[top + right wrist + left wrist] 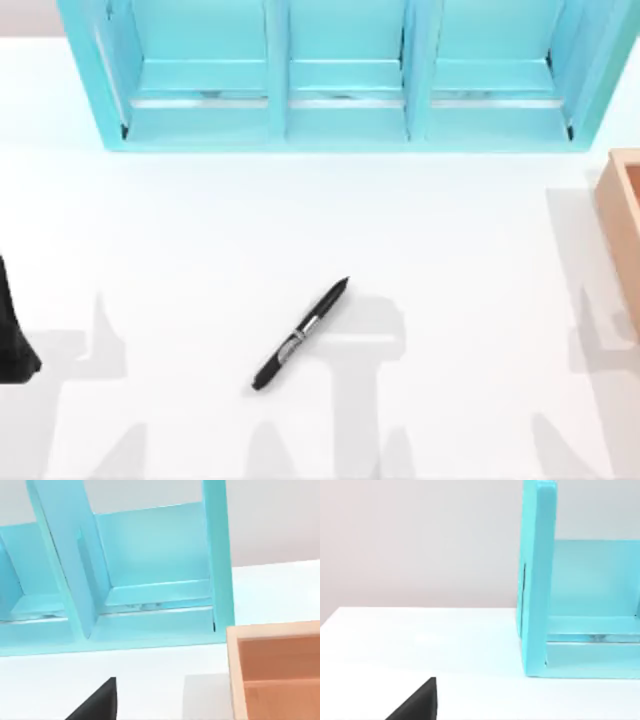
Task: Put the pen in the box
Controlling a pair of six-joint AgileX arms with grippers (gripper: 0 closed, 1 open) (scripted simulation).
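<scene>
The pen (300, 335), slim and black with a silver clip at mid-body, lies slantwise on the white table near the middle, its tip toward the back right. The box (622, 225), tan wood with thick walls, stands at the table's right edge, cut off by the picture; the right wrist view looks into its open top (272, 672). My left gripper (12, 335) is parked at the far left edge, well away from the pen, and a black part of it (417, 704) juts into the left wrist view. A black part of my right gripper (97, 704) sits close to the box.
A large light-blue shelf unit (340, 80) with three compartments spans the back of the table, also seen from its side (537, 580) and front (150, 580). White tabletop (470, 340) stretches between the pen and the box.
</scene>
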